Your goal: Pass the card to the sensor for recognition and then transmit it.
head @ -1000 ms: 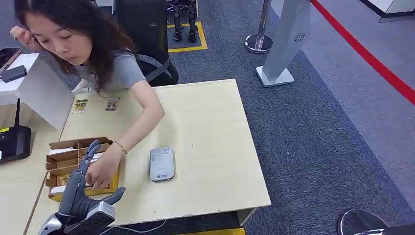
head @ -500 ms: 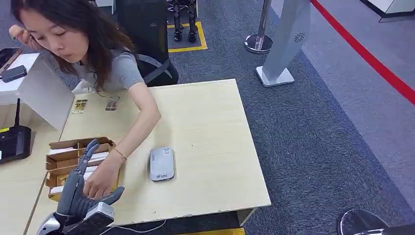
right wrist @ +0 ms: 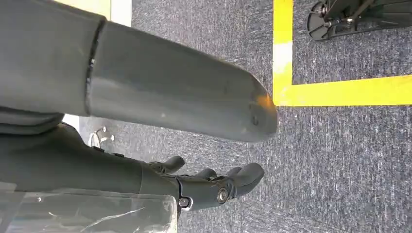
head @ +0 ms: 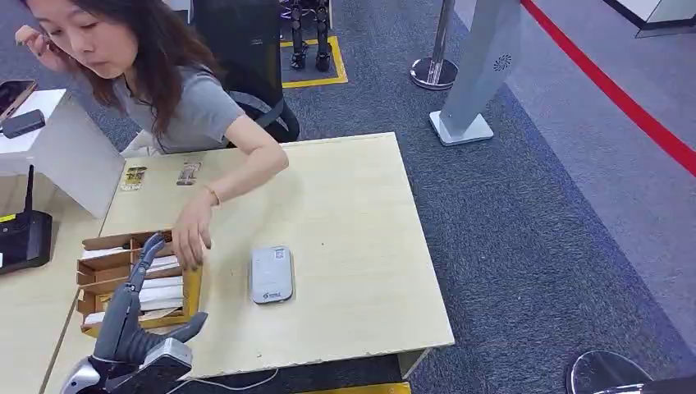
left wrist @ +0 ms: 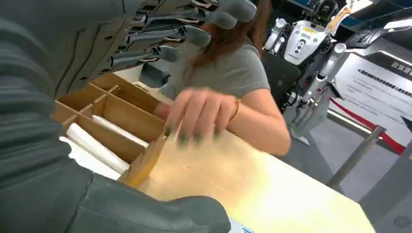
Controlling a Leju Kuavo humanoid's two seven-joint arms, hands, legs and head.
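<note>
Your left hand (head: 131,316) hovered over the near end of the cardboard box (head: 191,297) on the tabletop (head: 353,205), its fingers (head: 149,250) stretched out straight and apart, holding nothing. The white cards (head: 160,291) lay in the box's compartments, under and just beside those fingers. In the left wrist view you had the same spread fingers (left wrist: 184,34) above the box (left wrist: 126,116) with the cards (left wrist: 94,145) inside. A person's hand (head: 190,234) hung over the far corner of the box, near your fingertips but apart from them; its motion blurred it in the wrist view. The grey sensor (head: 272,274) lay flat on the tabletop just beside the box, on the side away from the black router (head: 23,238). Your right hand (right wrist: 214,187) hung down over grey carpet (right wrist: 340,160) with a yellow floor line (right wrist: 340,90), its fingers stretched open and nothing in them
</note>
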